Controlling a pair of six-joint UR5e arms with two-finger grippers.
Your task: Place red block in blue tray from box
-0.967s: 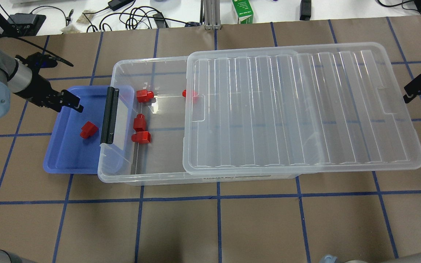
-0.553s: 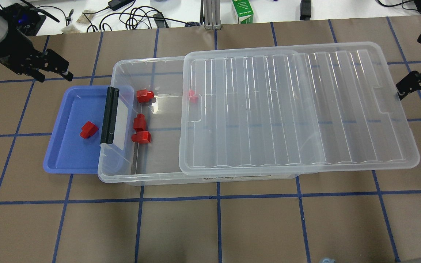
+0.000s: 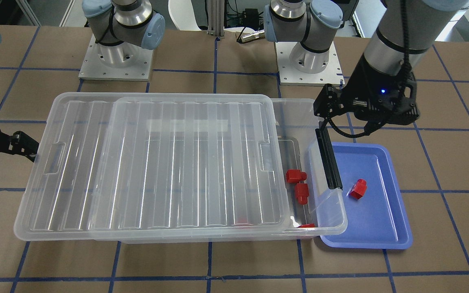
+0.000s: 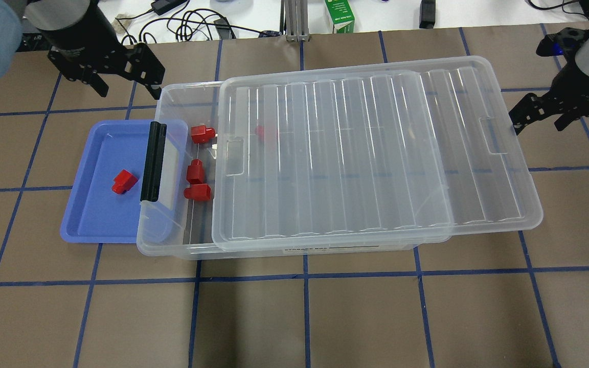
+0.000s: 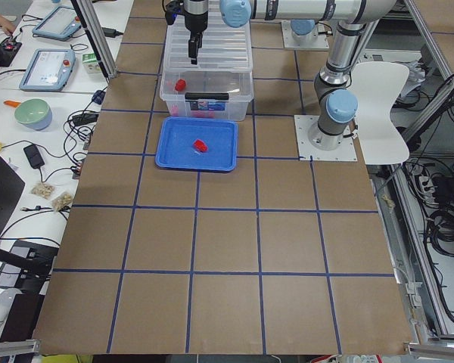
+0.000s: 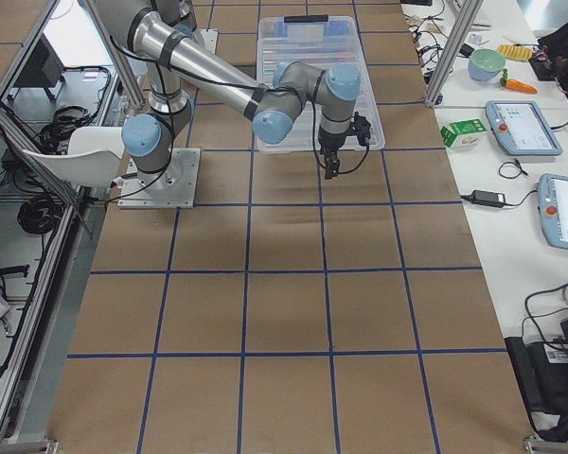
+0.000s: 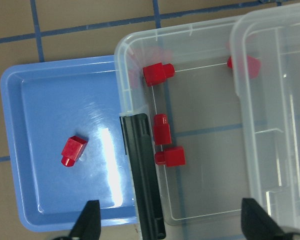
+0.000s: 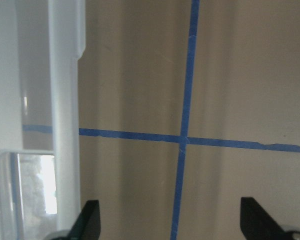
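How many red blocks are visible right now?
5 red blocks: one in the blue tray, three in the box's uncovered end, one dimly under the lid. The lid may hide more.

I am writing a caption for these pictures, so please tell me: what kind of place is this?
Most likely a robotics laboratory. Two robot arms are bolted to a table marked with a grid of blue tape, and the side benches hold control tablets and loose cables.

A red piece point(image 4: 266, 132) shows only as a blur beneath the ribbed lid point(image 4: 356, 153); the box point(image 4: 172, 248) end overhangs one blue tray point(image 4: 90, 204) edge.
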